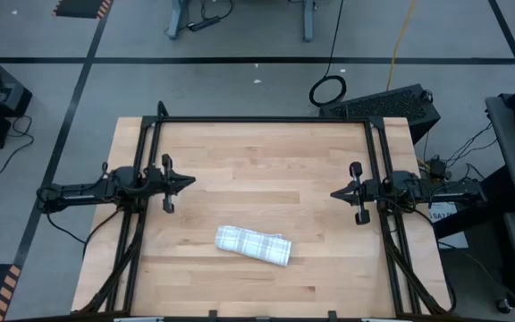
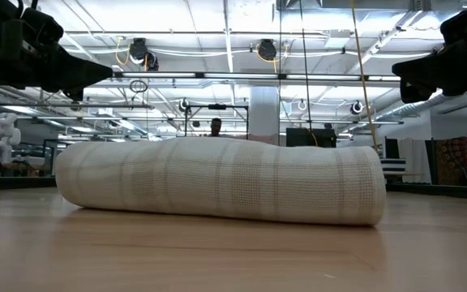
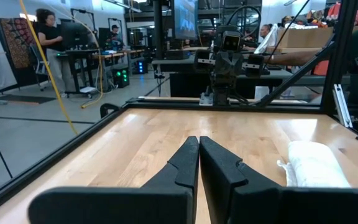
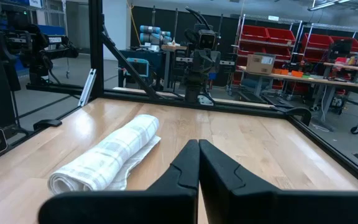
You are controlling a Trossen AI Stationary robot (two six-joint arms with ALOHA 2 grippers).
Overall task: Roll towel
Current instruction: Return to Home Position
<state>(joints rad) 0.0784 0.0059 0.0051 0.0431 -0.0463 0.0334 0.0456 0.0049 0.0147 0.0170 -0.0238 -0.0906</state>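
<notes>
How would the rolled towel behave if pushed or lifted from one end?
The towel lies as a soft cylinder on the table, so a push across its length would probably roll it. Thin cloth with a loose edge showing: lifted by one end it would likely sag and unroll. Left hand and right hand sit shut at the table's sides.
</notes>
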